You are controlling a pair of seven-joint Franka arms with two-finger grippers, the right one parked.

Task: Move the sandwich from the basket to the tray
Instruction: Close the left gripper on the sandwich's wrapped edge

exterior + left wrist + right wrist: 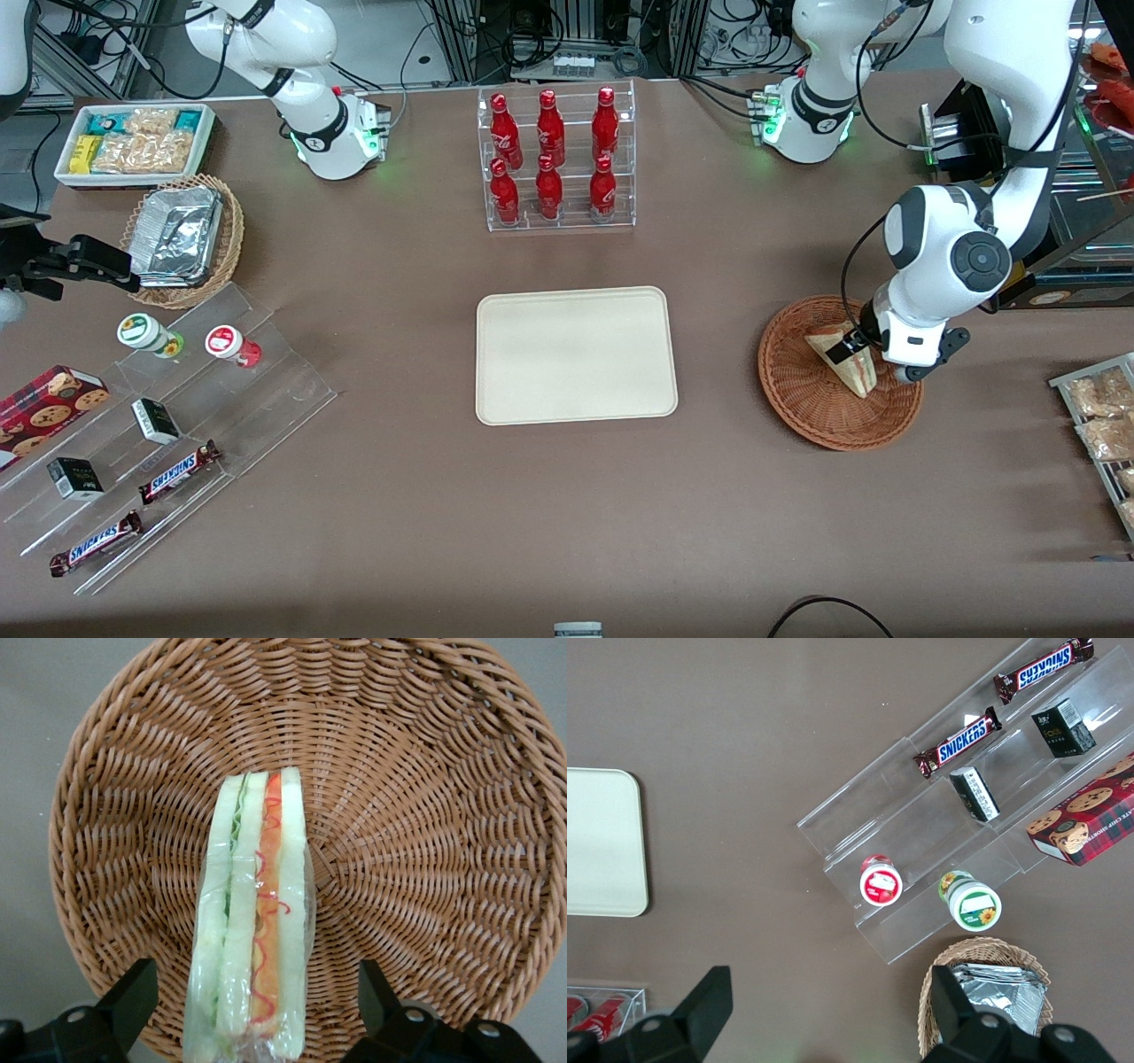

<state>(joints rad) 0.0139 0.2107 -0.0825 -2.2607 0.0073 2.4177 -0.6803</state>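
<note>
Gripper (252, 1001) low over basket (802, 390), fingers (128, 997) spread wide, straddling sandwich (252, 921) without touching — sandwich stands on edge in basket, likely lined up for a side pinch. Tray (576, 354) bare, well apart.

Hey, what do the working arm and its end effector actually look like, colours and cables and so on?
The arm over the basket is glossy white with rounded segments, dark grey joint bands and a round dark grey cap with a centre dot. A black cable loops along it. Its base glows green. The end effector has black fingers with visible screws, open either side of the sandwich.
</note>
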